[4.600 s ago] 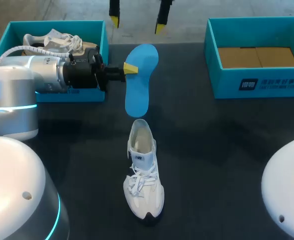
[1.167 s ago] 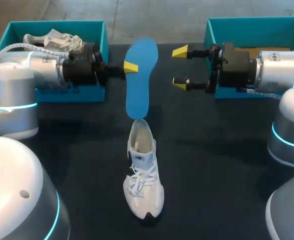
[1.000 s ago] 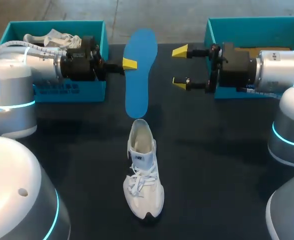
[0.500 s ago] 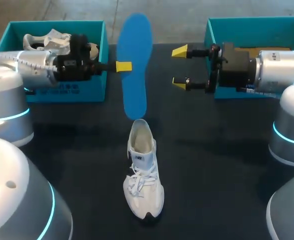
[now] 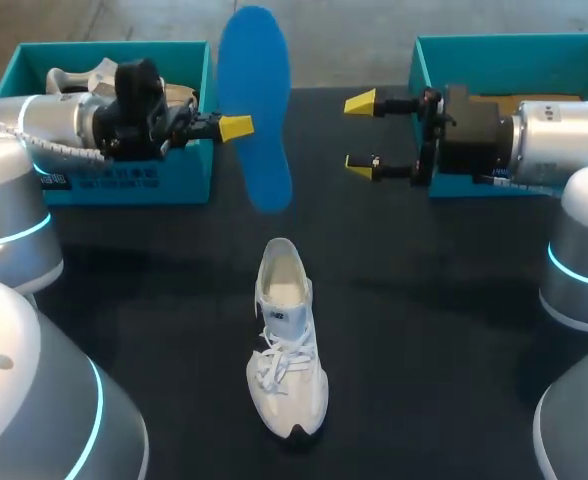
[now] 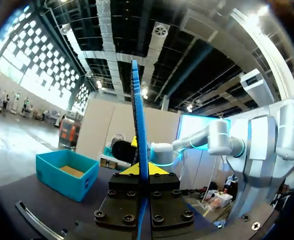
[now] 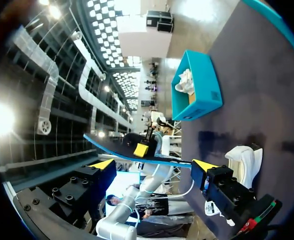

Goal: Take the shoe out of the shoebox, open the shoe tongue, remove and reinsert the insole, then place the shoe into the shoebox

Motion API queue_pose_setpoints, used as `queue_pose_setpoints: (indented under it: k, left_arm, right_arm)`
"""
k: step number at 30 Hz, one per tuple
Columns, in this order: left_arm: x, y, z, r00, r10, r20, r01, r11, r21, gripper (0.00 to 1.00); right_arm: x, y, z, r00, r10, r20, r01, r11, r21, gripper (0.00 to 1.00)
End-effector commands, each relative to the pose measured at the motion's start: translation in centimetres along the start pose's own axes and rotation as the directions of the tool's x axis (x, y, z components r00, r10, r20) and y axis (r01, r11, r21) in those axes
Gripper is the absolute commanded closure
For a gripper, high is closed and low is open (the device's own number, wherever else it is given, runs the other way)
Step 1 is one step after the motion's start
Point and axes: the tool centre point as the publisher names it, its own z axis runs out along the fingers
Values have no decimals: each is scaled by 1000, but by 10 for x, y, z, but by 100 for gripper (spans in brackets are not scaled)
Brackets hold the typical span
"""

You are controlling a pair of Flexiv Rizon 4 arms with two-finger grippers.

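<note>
Since the earlier frames our left arm has drawn back toward its own side and raised the insole (image 5: 255, 110). Its lower end, which was at the heel of the shoe (image 5: 286, 340), now hangs free above the desk (image 5: 424, 300). The shoe lies on its sole in the middle of the desk, toe toward us and heel toward the insole, with nothing touching it. Our left fingers (image 5: 236, 127) are clamped on one long edge of the insole; the left wrist view shows it edge-on between them. We judge that such a narrow pinch may let the insole swing or slip. The unheld shoe may also slide when the insole is pushed in. Both arms lie level, pointing at each other across the desk. Our right fingers (image 5: 360, 102) are apart and empty, just in front of the right shoebox (image 5: 534, 172).
</note>
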Motion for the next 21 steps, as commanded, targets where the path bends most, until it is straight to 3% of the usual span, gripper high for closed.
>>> queue_pose_setpoints:
  k: [1,12,21]
  left_arm:
    - [6,6,-3,672,741,-8,-741,672,-2,100]
    - [3,6,-7,454,891,8,-890,454,-37,100]
    - [4,9,0,178,982,-68,-984,176,-33,100]
  right_arm:
    - [0,0,3,1000,0,2,0,1000,-3,0]
    - [0,0,3,1000,0,2,0,1000,-3,0]
    - [0,0,3,1000,0,2,0,1000,-3,0]
